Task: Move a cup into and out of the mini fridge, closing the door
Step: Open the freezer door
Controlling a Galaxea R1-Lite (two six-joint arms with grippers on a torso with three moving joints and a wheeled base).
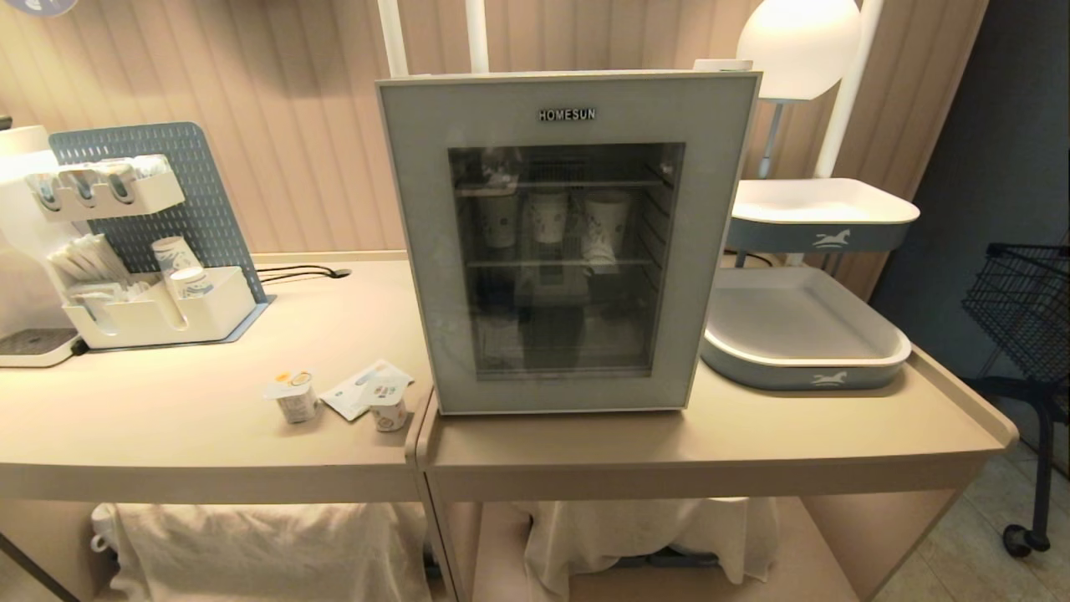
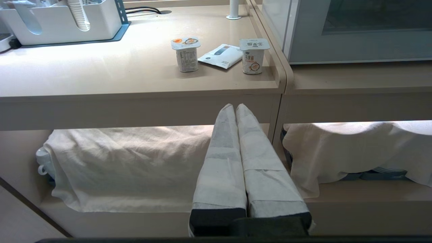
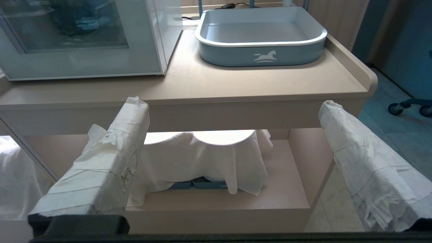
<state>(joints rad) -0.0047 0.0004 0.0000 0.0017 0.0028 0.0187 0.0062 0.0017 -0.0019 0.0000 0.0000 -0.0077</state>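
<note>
I am facing the mini fridge (image 1: 568, 242), which is standing upright on the right-hand table (image 1: 752, 435), close to that table's left edge and set a little back from its front edge. Its glass door is sitting shut, and behind the glass three patterned cups (image 1: 549, 217) are standing in a row on the lower wire shelf.

My left claw (image 2: 235, 109) is hanging below the front edge of the left-hand table (image 2: 101, 77), near that table's front right corner, with its two wrapped fingers pressed together and nothing between them. My right claw (image 3: 233, 111) is hanging below the front edge of the right-hand table, its wrapped fingers (image 3: 111, 152) spread wide apart and holding nothing.

On the left-hand table, near its front right corner, two small yogurt pots (image 1: 294, 397) are standing upright, apart from each other, with a flat packet (image 1: 359, 389) lying between them and touching the right one. At the back left of that table a white organiser (image 1: 159, 313) is holding paper cups, just beside a white dispenser (image 1: 25, 251) at the left edge.

A blue-grey tray (image 1: 802, 368) is sitting on the right-hand table just beside the fridge, toward the right edge, and a second tray (image 1: 823, 221) is resting on a stand above and behind it. White cloths (image 2: 128, 165) are draping over things on the shelves under both tables.
</note>
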